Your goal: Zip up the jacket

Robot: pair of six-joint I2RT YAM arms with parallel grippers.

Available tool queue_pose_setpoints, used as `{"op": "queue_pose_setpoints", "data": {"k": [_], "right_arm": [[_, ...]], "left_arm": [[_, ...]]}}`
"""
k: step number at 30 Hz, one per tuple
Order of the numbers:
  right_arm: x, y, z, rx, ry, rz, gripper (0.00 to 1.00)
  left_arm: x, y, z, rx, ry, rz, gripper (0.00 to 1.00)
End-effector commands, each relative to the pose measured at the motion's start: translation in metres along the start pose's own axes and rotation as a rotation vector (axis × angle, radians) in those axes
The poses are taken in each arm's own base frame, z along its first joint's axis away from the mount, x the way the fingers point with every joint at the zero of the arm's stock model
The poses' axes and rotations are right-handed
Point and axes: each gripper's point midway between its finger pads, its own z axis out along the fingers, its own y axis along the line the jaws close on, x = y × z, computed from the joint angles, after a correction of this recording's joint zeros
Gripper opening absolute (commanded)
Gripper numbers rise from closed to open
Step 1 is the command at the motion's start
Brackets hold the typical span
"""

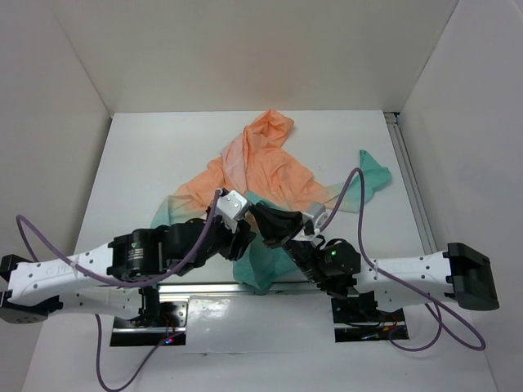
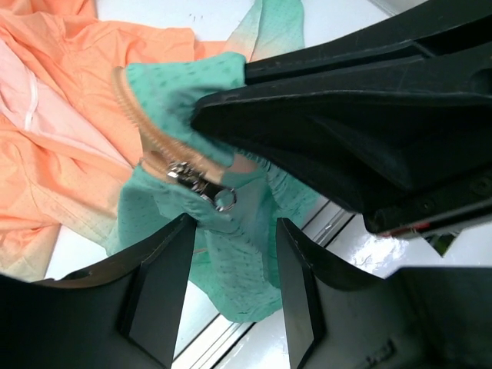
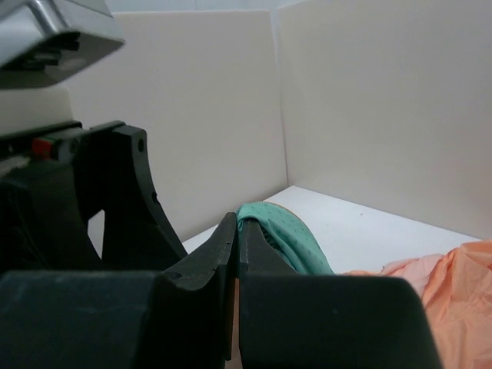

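The jacket point(image 1: 270, 163) lies crumpled mid-table, peach-orange at the far side and teal at the near hem point(image 1: 260, 268). My right gripper point(image 1: 265, 219) is shut on the teal hem edge beside the orange zipper tape and holds it lifted; the fabric point(image 3: 284, 234) sticks out past its closed tips point(image 3: 237, 224). In the left wrist view the metal zipper slider point(image 2: 201, 183) with its ring pull hangs on the tape point(image 2: 134, 115), just under the right gripper point(image 2: 361, 131). My left gripper point(image 2: 231, 288) is open, and teal fabric point(image 2: 246, 254) hangs between its fingers, just short of the slider.
A teal sleeve end point(image 1: 376, 171) lies at the right. A metal rail point(image 1: 204, 287) runs along the near table edge. White walls point(image 1: 270, 49) enclose the table. Purple cables point(image 1: 351, 196) loop over both arms.
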Motion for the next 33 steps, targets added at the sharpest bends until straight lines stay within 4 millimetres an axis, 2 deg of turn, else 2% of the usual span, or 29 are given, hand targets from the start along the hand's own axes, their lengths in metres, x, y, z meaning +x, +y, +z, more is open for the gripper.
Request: {"op": "queue_pose_setpoints", "data": {"k": [1, 5, 6, 8, 9, 18, 31, 33], "right_arm": [[-0.041, 0.001, 0.012, 0.011, -0.125, 0.071, 0.00], [-0.045, 0.002, 0.011, 0.002, -0.135, 0.084, 0.00], [-0.045, 0.002, 0.011, 0.002, -0.135, 0.084, 0.00], [-0.049, 0.001, 0.011, 0.003, -0.143, 0.089, 0.00], [-0.045, 0.001, 0.009, 0.002, -0.135, 0.084, 0.00], [-0.045, -0.002, 0.007, 0.011, -0.133, 0.085, 0.00], [-0.029, 0.001, 0.011, 0.021, -0.094, 0.082, 0.00], [-0.033, 0.000, 0.012, 0.032, -0.101, 0.088, 0.00]], "left_arm": [[-0.003, -0.002, 0.009, -0.027, -0.014, -0.003, 0.59], [-0.002, 0.001, 0.011, -0.049, -0.013, 0.002, 0.54], [-0.002, 0.001, 0.011, -0.049, -0.013, 0.002, 0.40], [-0.003, 0.002, 0.011, -0.059, -0.017, 0.002, 0.02], [-0.005, 0.003, 0.009, -0.056, -0.024, -0.012, 0.00], [-0.012, -0.003, 0.001, -0.009, -0.034, -0.028, 0.00], [-0.023, -0.004, -0.015, 0.054, -0.071, -0.031, 0.00], [-0.022, -0.006, -0.016, 0.067, -0.067, -0.022, 0.00]]}}
